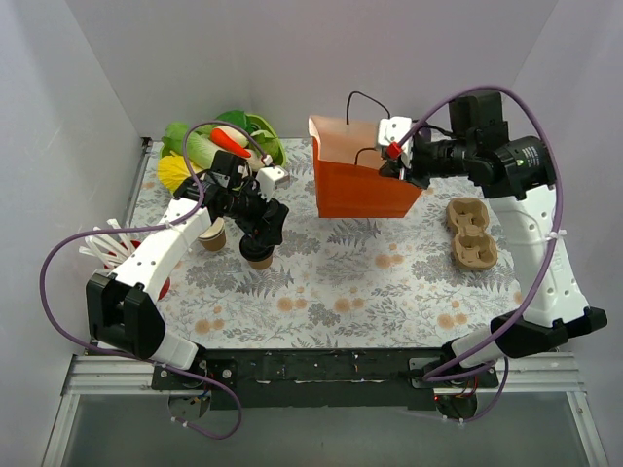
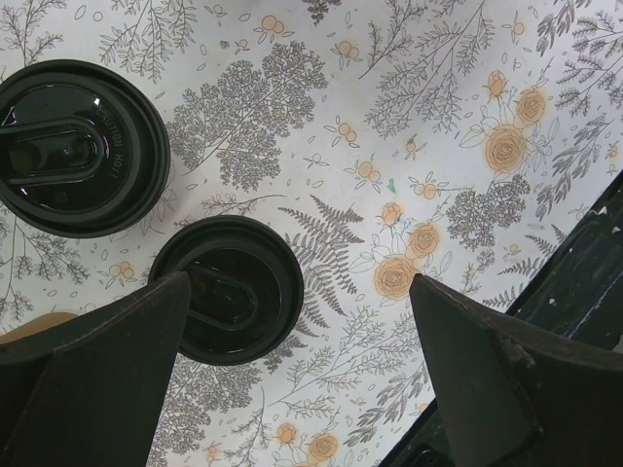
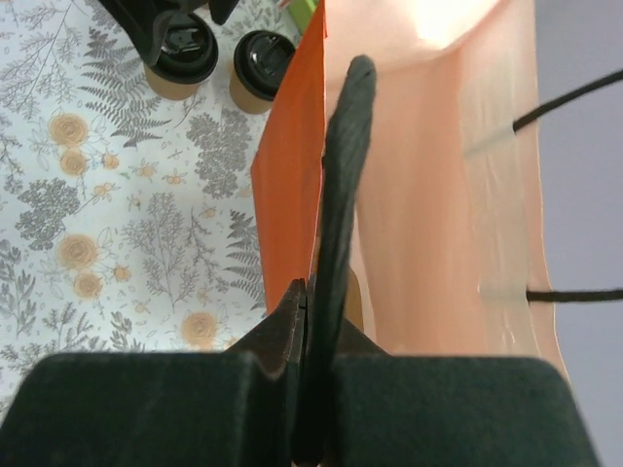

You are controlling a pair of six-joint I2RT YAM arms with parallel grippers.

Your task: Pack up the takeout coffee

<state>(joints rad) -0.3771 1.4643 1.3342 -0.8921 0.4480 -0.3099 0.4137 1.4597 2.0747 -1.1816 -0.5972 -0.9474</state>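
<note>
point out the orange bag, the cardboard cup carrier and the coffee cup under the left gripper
orange paper bag (image 1: 362, 185), top external view, on its orange front wall
cardboard cup carrier (image 1: 471, 233), top external view, between its two wells
coffee cup (image 2: 238, 292), left wrist view, on its black lid
left gripper (image 2: 292, 379), left wrist view, midway between its open fingertips

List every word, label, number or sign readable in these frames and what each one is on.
Nothing here can be read for certain.
Far coffee lid: raised lettering beside the oval recess, too faint and blurred to make out.
Near coffee lid: no lettering visible.
Orange paper bag: plain, no print.
Cardboard cup carrier: no print visible.
Floral tablecloth: pattern only, no text.
</note>
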